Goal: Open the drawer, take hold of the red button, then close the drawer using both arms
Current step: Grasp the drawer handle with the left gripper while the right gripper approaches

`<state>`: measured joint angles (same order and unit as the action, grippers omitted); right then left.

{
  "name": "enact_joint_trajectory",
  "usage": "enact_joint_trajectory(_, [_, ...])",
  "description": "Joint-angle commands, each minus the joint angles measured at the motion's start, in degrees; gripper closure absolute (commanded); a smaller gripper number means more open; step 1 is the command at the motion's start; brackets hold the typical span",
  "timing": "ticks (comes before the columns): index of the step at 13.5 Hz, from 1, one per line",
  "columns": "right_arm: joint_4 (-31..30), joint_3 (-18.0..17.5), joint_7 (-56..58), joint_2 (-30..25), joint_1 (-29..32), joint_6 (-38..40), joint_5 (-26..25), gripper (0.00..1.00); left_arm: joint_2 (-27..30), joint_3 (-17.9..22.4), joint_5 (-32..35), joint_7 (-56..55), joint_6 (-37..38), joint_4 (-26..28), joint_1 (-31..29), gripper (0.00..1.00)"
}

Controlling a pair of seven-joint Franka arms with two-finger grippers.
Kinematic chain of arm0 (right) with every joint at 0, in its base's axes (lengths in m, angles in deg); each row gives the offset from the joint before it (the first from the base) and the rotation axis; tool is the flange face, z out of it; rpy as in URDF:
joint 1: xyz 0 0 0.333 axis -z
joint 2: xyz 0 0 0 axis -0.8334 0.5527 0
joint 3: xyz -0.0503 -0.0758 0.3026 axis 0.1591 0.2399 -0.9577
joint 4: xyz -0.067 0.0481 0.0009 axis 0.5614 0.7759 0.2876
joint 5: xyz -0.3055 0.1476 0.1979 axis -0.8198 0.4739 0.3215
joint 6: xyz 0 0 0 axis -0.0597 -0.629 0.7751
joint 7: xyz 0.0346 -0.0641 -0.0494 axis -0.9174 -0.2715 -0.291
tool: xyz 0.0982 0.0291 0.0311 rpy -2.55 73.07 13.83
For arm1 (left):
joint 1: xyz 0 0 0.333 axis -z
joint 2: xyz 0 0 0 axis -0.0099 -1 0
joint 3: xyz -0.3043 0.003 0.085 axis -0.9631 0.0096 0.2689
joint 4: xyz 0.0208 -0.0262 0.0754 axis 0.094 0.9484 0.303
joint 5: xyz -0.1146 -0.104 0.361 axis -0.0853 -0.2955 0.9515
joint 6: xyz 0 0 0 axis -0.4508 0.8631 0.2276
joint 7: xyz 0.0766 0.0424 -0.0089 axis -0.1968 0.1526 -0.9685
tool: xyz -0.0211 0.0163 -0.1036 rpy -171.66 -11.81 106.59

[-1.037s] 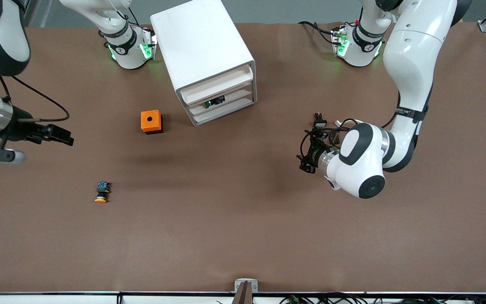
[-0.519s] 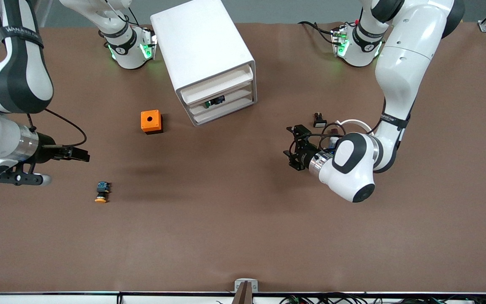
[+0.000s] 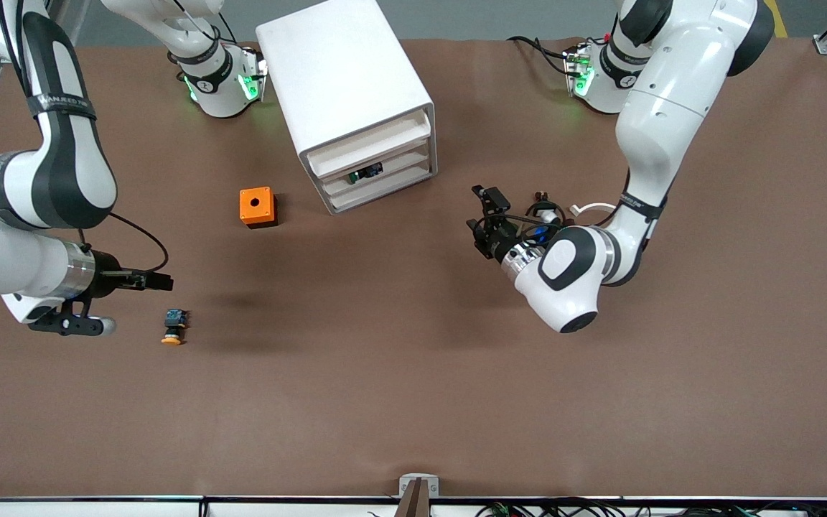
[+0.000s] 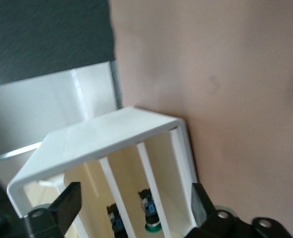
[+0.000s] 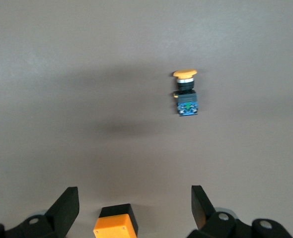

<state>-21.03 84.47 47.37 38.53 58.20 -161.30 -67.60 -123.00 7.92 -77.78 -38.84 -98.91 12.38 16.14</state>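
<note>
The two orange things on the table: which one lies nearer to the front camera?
The orange-capped push-button, lying on its side close to the right gripper. The orange box with a round hole on top sits farther away, beside the cabinet.

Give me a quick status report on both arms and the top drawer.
Left pincer open, in air facing the cabinet. Right pincer open, over table by orange-capped button. Top drawer not pulled out. Nothing in the way.

white cabinet (image 3: 347, 93), orange box (image 3: 257, 207) beside it, orange-capped button (image 3: 173, 327) nearer the camera
</note>
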Motion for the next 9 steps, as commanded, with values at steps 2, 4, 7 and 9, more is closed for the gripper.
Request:
enact_joint_trajectory(2, [0.94,-0.31,-0.72,2.10,0.27,0.03,1.66,0.00,-2.02,0.22,-4.19,-10.18,0.79,-1.23,4.38,0.30])
enact_joint_trajectory(4, [1.03,-0.31,-0.72,2.80,0.27,0.03,1.75,0.00,-2.28,0.22,-8.13,-15.89,0.79,-1.23,5.61,0.36])
enact_joint_trajectory(7, [1.03,-0.40,-3.51,3.60,0.01,-1.11,2.36,0.00,-3.25,0.22,-10.52,-20.14,0.79,-1.58,7.63,0.39])
enact_joint_trajectory(9, [1.12,-0.31,-4.50,3.51,0.19,-1.46,4.55,0.00,-4.56,0.13,-11.57,-19.97,0.79,-1.76,8.95,0.42])
